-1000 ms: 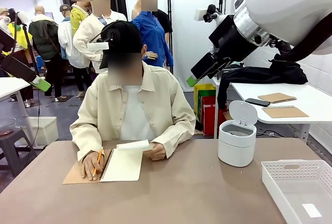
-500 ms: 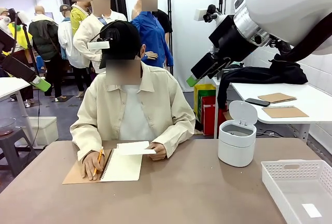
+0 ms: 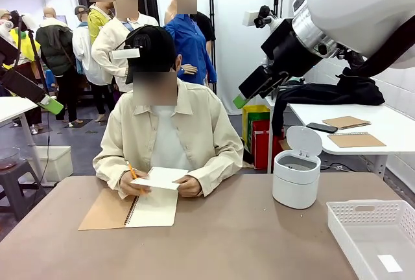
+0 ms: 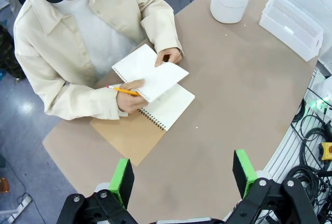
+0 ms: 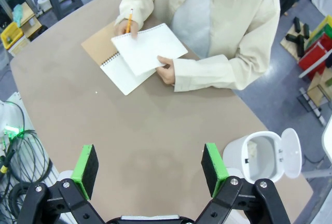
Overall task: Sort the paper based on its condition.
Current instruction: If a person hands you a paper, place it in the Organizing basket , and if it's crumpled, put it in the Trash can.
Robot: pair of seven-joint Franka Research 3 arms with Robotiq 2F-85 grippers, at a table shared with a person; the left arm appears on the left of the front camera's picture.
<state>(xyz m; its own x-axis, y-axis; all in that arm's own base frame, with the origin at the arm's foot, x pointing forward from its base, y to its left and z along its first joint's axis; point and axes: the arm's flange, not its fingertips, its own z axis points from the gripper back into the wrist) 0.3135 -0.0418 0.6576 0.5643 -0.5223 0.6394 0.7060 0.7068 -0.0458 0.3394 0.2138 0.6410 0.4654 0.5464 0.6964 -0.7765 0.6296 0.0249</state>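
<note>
A plain brown table (image 3: pixel 246 241) carries three things. An open spiral notebook (image 3: pixel 152 210) lies flat toward the far left, its brown cover spread to the left. A white bin (image 3: pixel 296 179) stands far right, lid up. A white slotted basket (image 3: pixel 363 212) sits at the near right corner, holding what may be a small white slip (image 3: pixel 390 263).

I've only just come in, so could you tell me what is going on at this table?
The person at the far side holds a white sheet in both hands, a pencil in one, over the open spiral notebook. The left gripper and right gripper hang above the table, fingers apart, holding nothing. The white bin stands with its lid up, beside a white basket.
</note>
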